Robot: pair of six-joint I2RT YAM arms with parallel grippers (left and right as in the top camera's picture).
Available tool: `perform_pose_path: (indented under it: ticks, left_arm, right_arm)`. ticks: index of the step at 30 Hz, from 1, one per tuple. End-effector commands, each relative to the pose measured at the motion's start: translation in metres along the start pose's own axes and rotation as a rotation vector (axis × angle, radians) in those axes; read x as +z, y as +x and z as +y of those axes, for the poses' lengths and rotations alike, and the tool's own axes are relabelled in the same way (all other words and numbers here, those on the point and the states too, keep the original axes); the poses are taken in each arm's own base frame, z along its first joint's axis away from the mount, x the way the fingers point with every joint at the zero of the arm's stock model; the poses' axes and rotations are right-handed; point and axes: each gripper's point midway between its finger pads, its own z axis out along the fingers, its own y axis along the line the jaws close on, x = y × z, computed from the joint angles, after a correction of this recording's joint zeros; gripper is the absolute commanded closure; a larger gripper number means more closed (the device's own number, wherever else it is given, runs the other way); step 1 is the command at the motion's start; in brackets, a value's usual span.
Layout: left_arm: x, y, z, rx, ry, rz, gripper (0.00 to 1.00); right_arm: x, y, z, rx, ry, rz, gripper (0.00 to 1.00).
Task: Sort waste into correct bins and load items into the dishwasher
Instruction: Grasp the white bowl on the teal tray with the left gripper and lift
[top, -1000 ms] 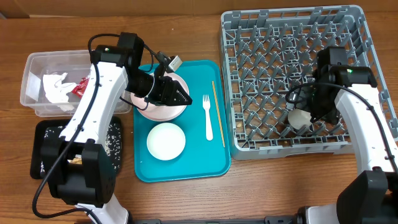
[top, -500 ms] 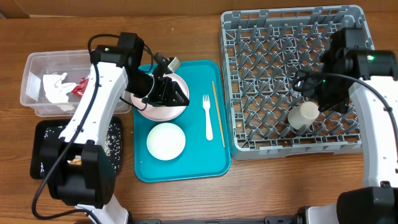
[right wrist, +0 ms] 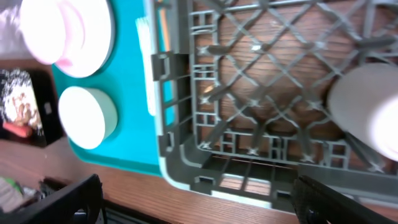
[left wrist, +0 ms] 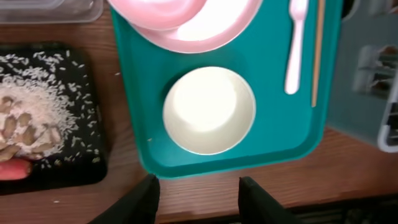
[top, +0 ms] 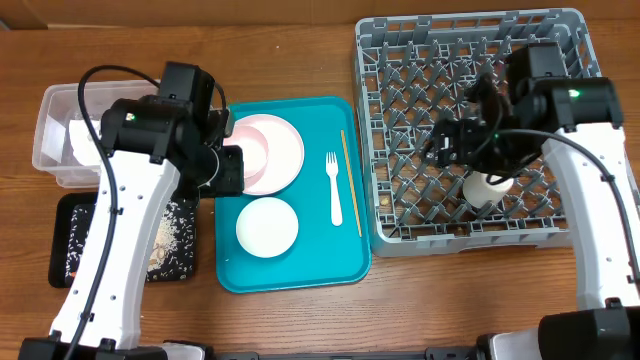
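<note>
My left gripper [top: 228, 170] is open and empty over the left edge of the teal tray [top: 300, 262], beside the pale pink plate [top: 283, 152]. A small bowl [top: 247, 150] sits on the plate. In the left wrist view the gripper [left wrist: 202, 202] hangs above a white bowl [left wrist: 209, 110], with the fork [left wrist: 295, 43] and stick [left wrist: 317, 53] to the right. My right gripper [top: 447, 147] is wide open and empty over the grey dish rack [top: 400, 60], left of the white cup [top: 487, 188] standing in it. The cup also shows in the right wrist view [right wrist: 367, 109].
The black tray [top: 70, 250] holds rice [top: 165, 235], brown bits and a carrot [left wrist: 15, 168]. The clear tub [top: 60, 110] at far left holds white napkins, partly hidden by my left arm. The white bowl [top: 267, 226] lies at the teal tray's front.
My left gripper has let go at the plate, drawn back to the left and turned downward. My right gripper has left the cup in the rack and moved up and left.
</note>
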Motion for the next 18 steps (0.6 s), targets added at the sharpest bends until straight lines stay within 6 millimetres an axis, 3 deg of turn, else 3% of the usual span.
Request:
perform_pose_path:
  ticks: [1,2,4,5,7,8,18]
  left_arm:
    - [0.023,0.012,0.01,-0.031,-0.078,0.061,0.52]
    - [0.03,0.016,0.012,-0.032,-0.081,0.076,0.34]
    - [0.044,0.024,0.015,-0.037,-0.088,0.113,0.09]
    - [0.051,0.028,0.016,-0.039,-0.084,0.129,0.09]
    - [0.063,0.037,0.016,-0.052,-0.075,0.162,0.3]
    - [0.068,0.04,0.016,-0.062,-0.07,0.174,0.32]
    - [0.118,0.057,0.025,-0.121,-0.079,0.195,0.33]
  right_arm:
    - [-0.003,0.003,0.017,-0.064,-0.031,-0.013,0.0]
    - [-0.003,0.003,0.02,-0.073,-0.032,-0.012,0.0]
    - [-0.002,0.003,0.022,-0.082,-0.034,-0.013,0.0]
    - [-0.001,0.002,0.023,-0.087,-0.034,-0.014,0.0]
    - [-0.001,0.002,0.023,-0.087,-0.034,-0.018,0.0]
    - [-0.001,0.002,0.023,-0.087,-0.033,-0.018,0.0]
    - [-0.001,0.002,0.023,-0.086,-0.033,-0.015,0.0]
